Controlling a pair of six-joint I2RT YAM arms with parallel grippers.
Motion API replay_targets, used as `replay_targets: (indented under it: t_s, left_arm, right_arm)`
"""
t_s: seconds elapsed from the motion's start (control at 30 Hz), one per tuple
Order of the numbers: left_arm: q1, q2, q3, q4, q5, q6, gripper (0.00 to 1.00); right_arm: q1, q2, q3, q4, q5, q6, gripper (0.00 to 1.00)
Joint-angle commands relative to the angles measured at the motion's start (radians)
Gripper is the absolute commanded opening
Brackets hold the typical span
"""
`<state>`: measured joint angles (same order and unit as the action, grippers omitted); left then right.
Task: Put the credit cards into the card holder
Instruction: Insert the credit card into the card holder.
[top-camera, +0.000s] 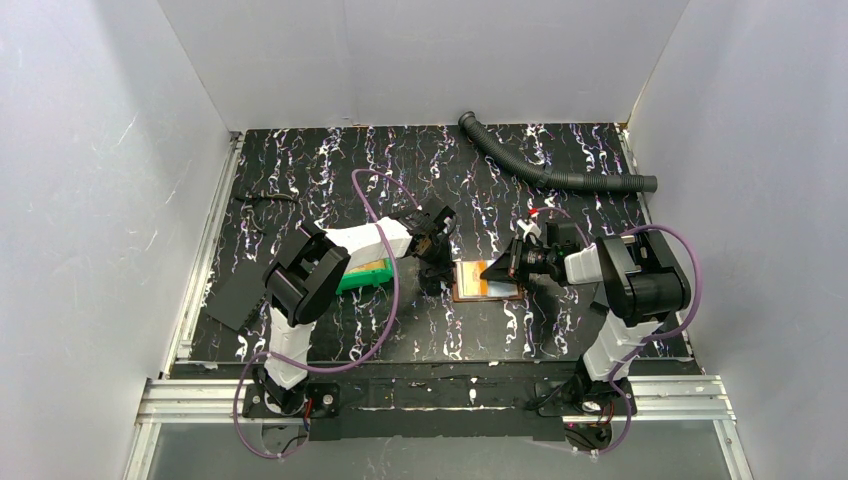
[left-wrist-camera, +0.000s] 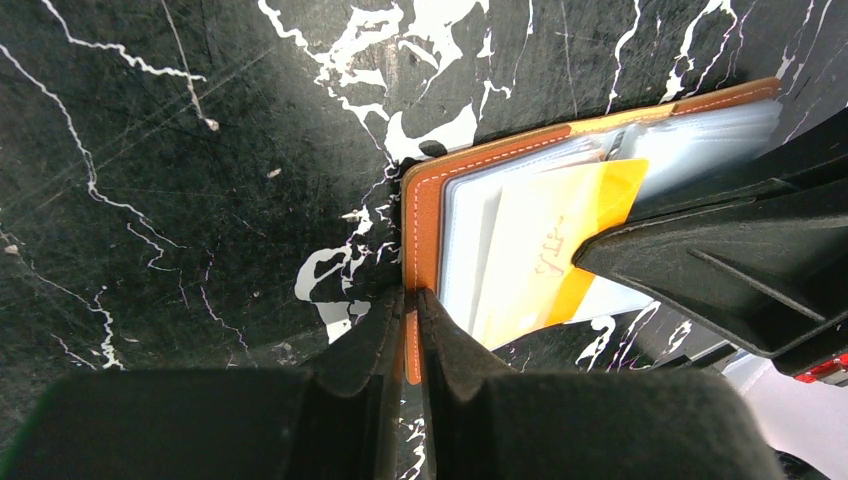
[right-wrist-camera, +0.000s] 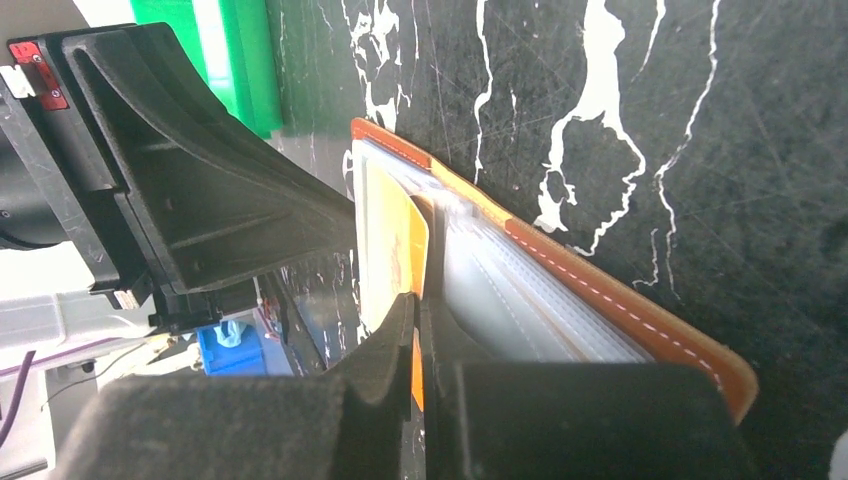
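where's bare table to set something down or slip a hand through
Bare table lies at the back left, between the left wall and the corrugated hose, and along the near edge in front of the card holder. The middle is crowded: the green bin sits just left of the card holder, with left gripper and right gripper both at it.

Three plain white walls close in the table: one along its left edge, one along the far edge, one along the right. The tabletop is black with white and purplish marble veining. Aluminium rails run along its left edge and near edge. A grey corrugated hose lies at the far right corner. Light is soft and even. Below the near rail is a dull grey strip, perhaps floor.
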<state>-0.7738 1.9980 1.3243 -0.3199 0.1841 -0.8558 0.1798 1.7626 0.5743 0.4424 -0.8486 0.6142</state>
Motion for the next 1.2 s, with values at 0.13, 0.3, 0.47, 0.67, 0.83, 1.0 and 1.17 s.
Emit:
replay_targets:
  t_s: [0.13, 0.3, 0.47, 0.67, 0.83, 1.0, 1.17]
  left_arm:
    - [-0.022, 0.035, 0.011, -0.008, 0.009, 0.006, 0.08]
    - [-0.022, 0.031, 0.023, -0.027, -0.001, 0.022, 0.08]
    - [-0.022, 0.036, 0.035, -0.040, -0.010, 0.037, 0.08]
    - [-0.020, 0.029, 0.046, -0.054, -0.018, 0.045, 0.09]
    - [-0.018, 0.014, 0.066, -0.088, -0.036, 0.075, 0.09]
    - [-0.008, -0.003, 0.090, -0.124, -0.041, 0.108, 0.09]
    - [-0.006, -0.045, 0.091, -0.149, -0.053, 0.133, 0.10]
  right_arm:
    - [0.077, 0.021, 0.058, 0.006, -0.005, -0.031, 0.07]
    - [0.078, 0.001, 0.107, -0.165, 0.006, -0.166, 0.05]
    - [0.079, 0.015, 0.141, -0.240, -0.013, -0.228, 0.09]
    - [0.078, -0.041, 0.175, -0.331, 0.082, -0.246, 0.24]
    - [0.078, -0.109, 0.234, -0.446, 0.168, -0.273, 0.41]
    - [0.078, -0.138, 0.301, -0.600, 0.244, -0.329, 0.43]
    - [0.078, -0.152, 0.318, -0.641, 0.274, -0.347, 0.43]
